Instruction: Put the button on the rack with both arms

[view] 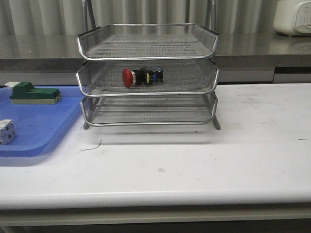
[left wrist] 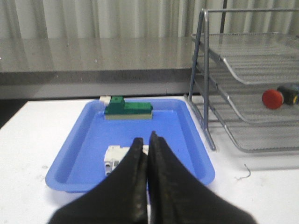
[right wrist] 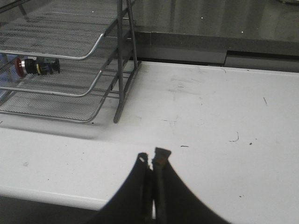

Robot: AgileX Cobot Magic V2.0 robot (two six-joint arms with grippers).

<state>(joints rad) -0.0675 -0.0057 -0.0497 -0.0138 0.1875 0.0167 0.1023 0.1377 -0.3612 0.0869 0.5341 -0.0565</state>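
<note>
The button, red-headed with a yellow-black collar and dark body, lies on its side on the middle tier of the silver wire rack. It also shows in the left wrist view as the button and in the right wrist view as the button. My left gripper is shut and empty, hovering over the near part of the blue tray. My right gripper is shut and empty above the bare white table, to the right of the rack. Neither arm appears in the front view.
The blue tray left of the rack holds a green block component and a white cube-like part. A white appliance stands on the grey counter at the back right. A thin dark mark is on the table top before the rack.
</note>
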